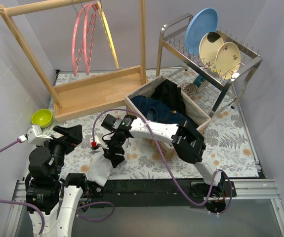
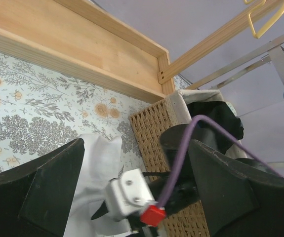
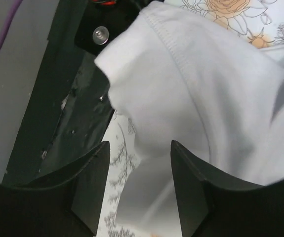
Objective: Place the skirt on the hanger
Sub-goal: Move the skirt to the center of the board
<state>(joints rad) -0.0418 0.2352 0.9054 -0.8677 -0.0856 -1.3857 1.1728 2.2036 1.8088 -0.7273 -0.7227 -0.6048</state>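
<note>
Right fingers (image 3: 90, 182) stand parted over the white skirt (image 3: 191, 98), left fingers (image 2: 48, 192) wide apart nearby; pink hanger (image 1: 73, 43) hangs far beyond them, nothing hung yet.

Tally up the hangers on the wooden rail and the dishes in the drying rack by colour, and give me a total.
Pink hangers: 2
Yellow hanger: 1
Blue plate: 1
Cream dishes: 2
Total: 6

Bright, even light casts soft shadows; the white skirt (image 3: 196, 89) glares slightly, and near edges blur.
</note>
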